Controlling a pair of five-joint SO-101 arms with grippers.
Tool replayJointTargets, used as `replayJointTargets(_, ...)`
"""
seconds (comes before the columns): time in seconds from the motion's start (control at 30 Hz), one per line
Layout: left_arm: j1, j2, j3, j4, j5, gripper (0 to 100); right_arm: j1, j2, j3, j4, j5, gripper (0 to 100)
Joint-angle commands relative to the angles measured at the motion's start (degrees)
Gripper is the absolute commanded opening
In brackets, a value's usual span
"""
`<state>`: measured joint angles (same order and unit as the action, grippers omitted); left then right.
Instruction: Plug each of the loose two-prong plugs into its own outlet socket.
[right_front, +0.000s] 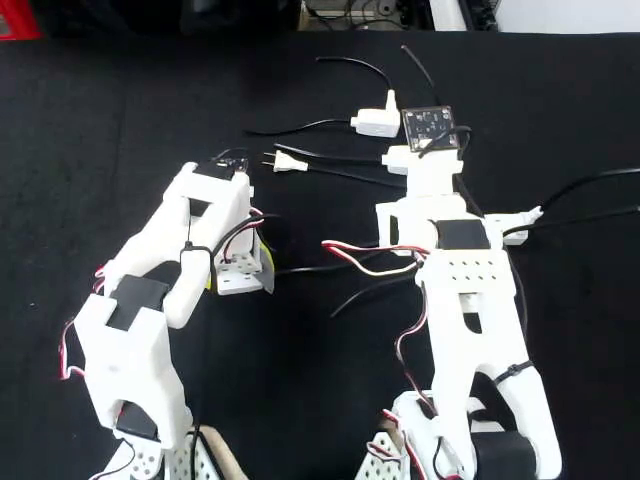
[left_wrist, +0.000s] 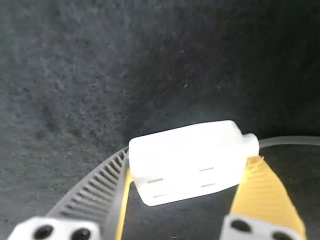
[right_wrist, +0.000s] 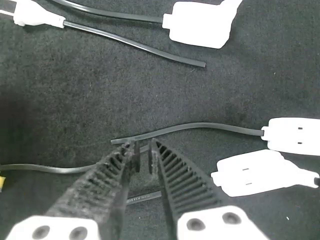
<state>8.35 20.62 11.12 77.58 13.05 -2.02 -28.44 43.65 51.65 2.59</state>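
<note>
With our left tool (left_wrist: 187, 165) clamped on a socket (left_wrist: 185, 152) and right tool (right_wrist: 143, 148) shut and empty above a black cable (right_wrist: 149, 161), we must next mate the socket and a loose plug squarely.

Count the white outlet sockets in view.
5. One socket in the left gripper; two by the right arm's tip; two side by side beside that arm. Arms may hide others.

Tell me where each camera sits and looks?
High view: above the table, looking down on left arm, right arm, loose plug.
Left wrist view: on that arm, facing the left claw gripping a socket.
Right wrist view: on that arm, facing the right claw by a cable.
High and right wrist views share the loose plug.
</note>
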Motion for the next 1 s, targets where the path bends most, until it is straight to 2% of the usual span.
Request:
replayJointTargets(0.0,-2.42,-0.26,-3.21,5.36,-7.38,14,1.05,-0.31,-0.31,-0.97,0.18,4.9)
replayJointTargets(0.13,-6.64,0.09,-6.99,9.49,-17.32,14,1.05,-0.31,-0.31,-0.97,0.18,4.9)
replayJointTargets(0.3,-16.57,-0.26,-10.07,10.73,-29.45,14,1.05,-0.31,-0.31,-0.97,0.18,4.9)
replayJointTargets(0.4,-20.18,-0.18,-12.53,11.69,-39.91,14,1.05,-0.31,-0.31,-0.97,0.18,4.9)
replayJointTargets(0.57,-21.05,-0.26,-14.55,11.60,-57.05,14,1.05,-0.31,-0.31,-0.97,0.18,4.9)
replayJointTargets(0.77,-18.42,-0.26,-14.11,10.64,-78.51,14,1.05,-0.31,-0.31,-0.97,0.18,4.9)
replayJointTargets(0.87,-14.99,-0.26,-14.55,10.11,-78.33,15,1.05,-0.31,-0.31,-0.97,0.18,4.9)
replayJointTargets(0.97,-11.65,-0.26,-16.57,10.02,-75.25,22,1.05,-0.22,-0.31,-1.58,0.18,4.9)
